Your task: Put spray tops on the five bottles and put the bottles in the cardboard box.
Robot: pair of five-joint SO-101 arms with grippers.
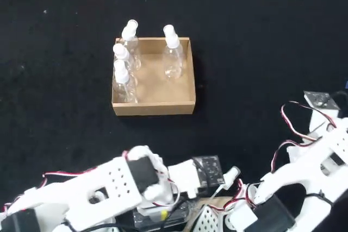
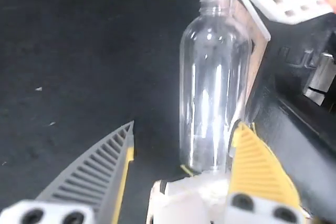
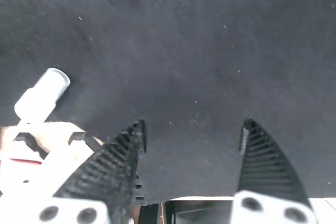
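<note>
Left gripper (image 2: 185, 125) spread around capless bottle (image 2: 215, 77); right gripper (image 3: 193, 123) spread near spray top (image 3: 42, 94); four bottles (image 1: 173, 58) boxed.

A black cloth (image 1: 261, 52) covers the table, and the right gripper is near its right edge.

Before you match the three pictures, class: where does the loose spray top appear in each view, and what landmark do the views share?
High view: the loose spray top sits at the table's near edge, between the two arms.
Left wrist view: the uncapped bottle lies here instead.
Right wrist view: the spray top lies tilted beside the open right end effector.
Shared landmark: the black table cover.
</note>
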